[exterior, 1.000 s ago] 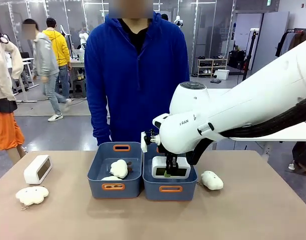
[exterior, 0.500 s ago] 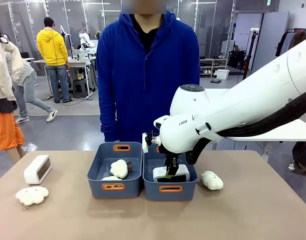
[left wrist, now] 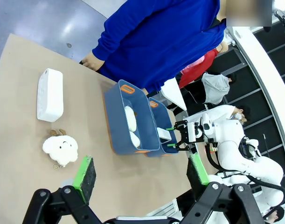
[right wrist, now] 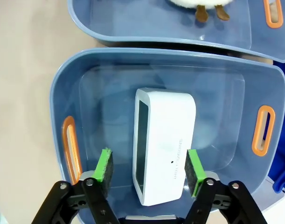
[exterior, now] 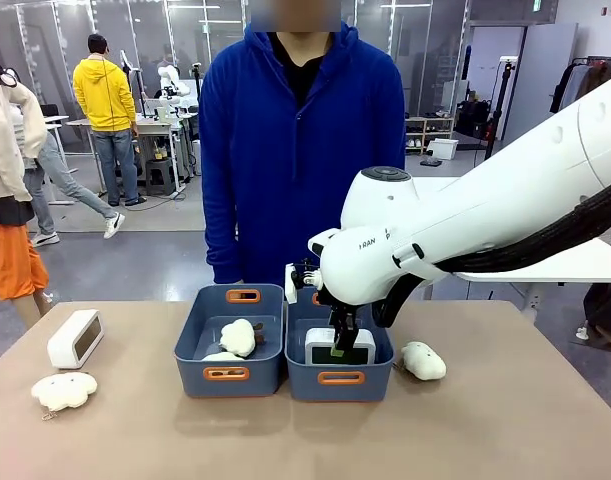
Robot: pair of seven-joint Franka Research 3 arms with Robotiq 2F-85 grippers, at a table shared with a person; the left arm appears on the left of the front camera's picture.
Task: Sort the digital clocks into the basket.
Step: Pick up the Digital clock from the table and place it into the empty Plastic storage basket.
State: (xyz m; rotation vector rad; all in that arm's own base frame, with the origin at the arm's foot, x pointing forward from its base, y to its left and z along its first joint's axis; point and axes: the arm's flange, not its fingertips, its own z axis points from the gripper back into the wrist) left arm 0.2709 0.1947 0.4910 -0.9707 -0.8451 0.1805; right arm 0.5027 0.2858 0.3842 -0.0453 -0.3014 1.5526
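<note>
Fingers of the right claw (right wrist: 149, 171) are spread open over the first clock (right wrist: 163, 144), which is standing upright in the right-hand basket (right wrist: 105, 88). Green pads (right wrist: 104, 170) are seen on both sides; whether one pad touches it cannot be told. From the front, this clock is half hidden by the basket wall and the claw. The second clock (exterior: 75, 338) is seen on the table (exterior: 485, 430), well apart from that basket. The left claw (left wrist: 140, 171) is spread open, with nothing held.
</note>
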